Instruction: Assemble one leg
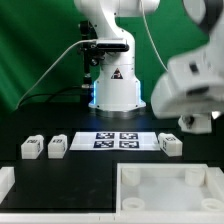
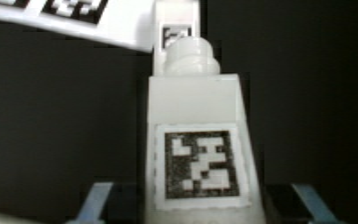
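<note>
My jaws are clamped on one leg [image 2: 197, 130], held above the tabletop [image 1: 85, 172], so picking is done; fitting it into the top [image 1: 160, 196] at lower right is left.

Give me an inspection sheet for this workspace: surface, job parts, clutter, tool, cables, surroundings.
Surface: black table, marker board lying flat on it.
Job's things: held leg, tag facing the wrist camera; loose legs on the table, two at the exterior view's left, one at its right; large white tray-like part in front.
Clutter: white piece cut off at the exterior view's lower left edge; cannot tell what.
Tool: tool shut on the held leg, a finger on each side.
Cables: white cable running toward the robot base.
Surroundings: dark green backdrop.
</note>
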Tool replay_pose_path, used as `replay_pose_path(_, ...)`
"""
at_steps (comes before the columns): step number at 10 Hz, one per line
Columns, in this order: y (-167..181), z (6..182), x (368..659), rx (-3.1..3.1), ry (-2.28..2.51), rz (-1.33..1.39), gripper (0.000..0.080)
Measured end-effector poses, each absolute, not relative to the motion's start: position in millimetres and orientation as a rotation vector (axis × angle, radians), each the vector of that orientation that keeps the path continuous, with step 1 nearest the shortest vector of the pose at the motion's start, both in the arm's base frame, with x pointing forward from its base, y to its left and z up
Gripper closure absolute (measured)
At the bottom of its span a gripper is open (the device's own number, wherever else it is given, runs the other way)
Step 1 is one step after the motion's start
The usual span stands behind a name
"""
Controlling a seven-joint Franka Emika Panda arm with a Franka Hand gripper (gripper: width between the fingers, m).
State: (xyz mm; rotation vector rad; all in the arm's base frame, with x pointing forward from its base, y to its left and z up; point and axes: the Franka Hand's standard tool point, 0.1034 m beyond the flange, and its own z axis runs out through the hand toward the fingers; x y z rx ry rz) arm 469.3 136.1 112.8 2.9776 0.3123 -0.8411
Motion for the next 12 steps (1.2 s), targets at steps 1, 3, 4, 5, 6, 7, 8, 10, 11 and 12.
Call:
replay_pose_path(1, 135.9, 105.8, 461.8, 3.011, 0.318, -0.734, 0.0508)
replay_pose_path(3, 139.2, 102.6, 472.6, 3.095, 0.322, -0.427, 0.0508)
replay_pose_path(4, 136.9, 104.6, 475.2, 3.117, 0.348, -0.315, 0.0508)
replay_pose_path(5, 124.7, 114.8, 503.0, 3.150, 0.425, -0.165, 0.0508)
replay_pose_path(6, 109.9, 130.9, 527.9, 3.165, 0.418, -0.058, 0.0508)
replay_pose_path(7, 99.9, 152.7, 550.8, 3.182, 0.391, 0.179, 0.0508)
replay_pose_path(8, 95.4, 163.6, 556.8, 3.174, 0.352, 0.366, 0.0508)
replay_pose_path(10, 90.3, 158.4, 555.7, 3.116, 0.355, 0.638, 0.0508)
replay_pose_path(11, 87.3, 159.2, 556.1, 3.082, 0.357, 0.744, 0.0508)
replay_pose_path(12, 83.9, 159.1, 557.0, 3.037, 0.355, 0.873, 0.0508)
